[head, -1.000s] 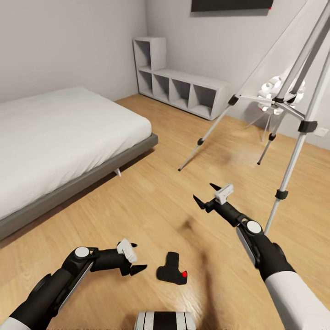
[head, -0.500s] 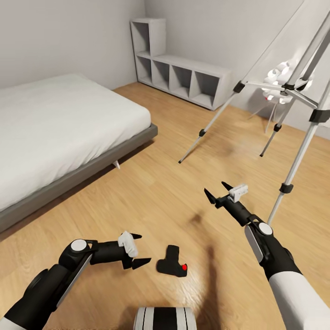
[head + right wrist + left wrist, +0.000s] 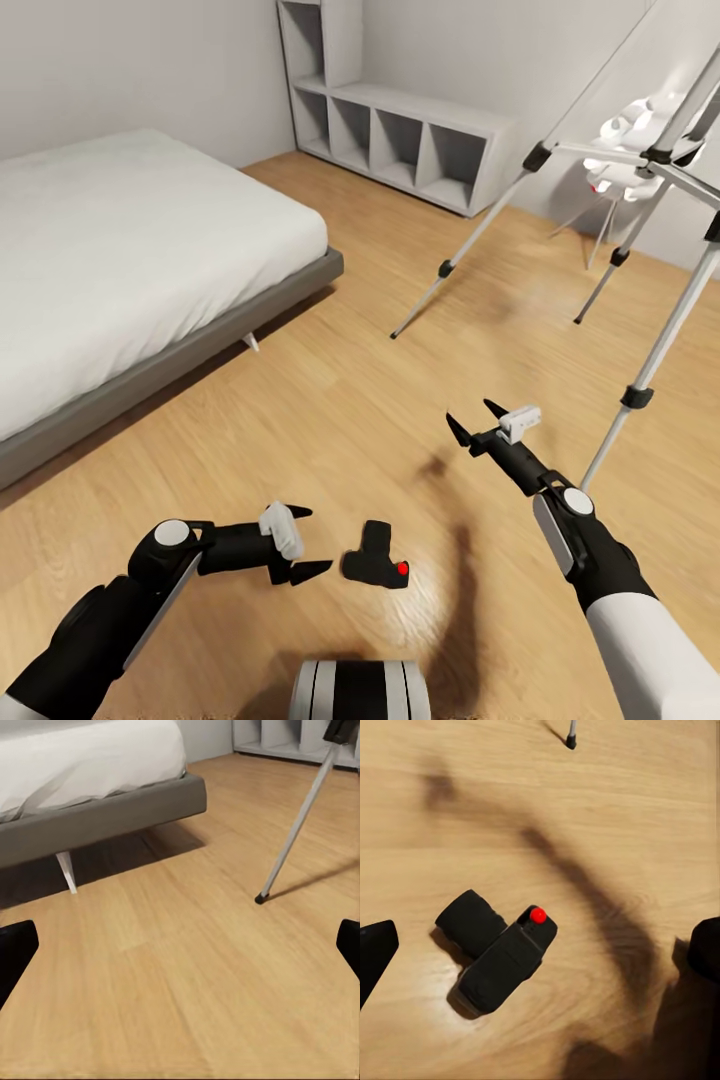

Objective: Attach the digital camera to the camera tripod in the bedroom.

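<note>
Light wood floor runs from the grey bed (image 3: 150, 260) to the camera tripod (image 3: 640, 200). Between my arms, the digital camera (image 3: 376, 568) lies on its side on the boards. I hover my left gripper (image 3: 300, 545) just beside it, jaws spread and empty, lined up for a grab. My right gripper (image 3: 478, 422), equally open and empty, hangs near the tripod.

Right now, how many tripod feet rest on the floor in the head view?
2: the camera tripod has one near the bed, one far right; the third leg's foot is hidden behind the right arm.
</note>
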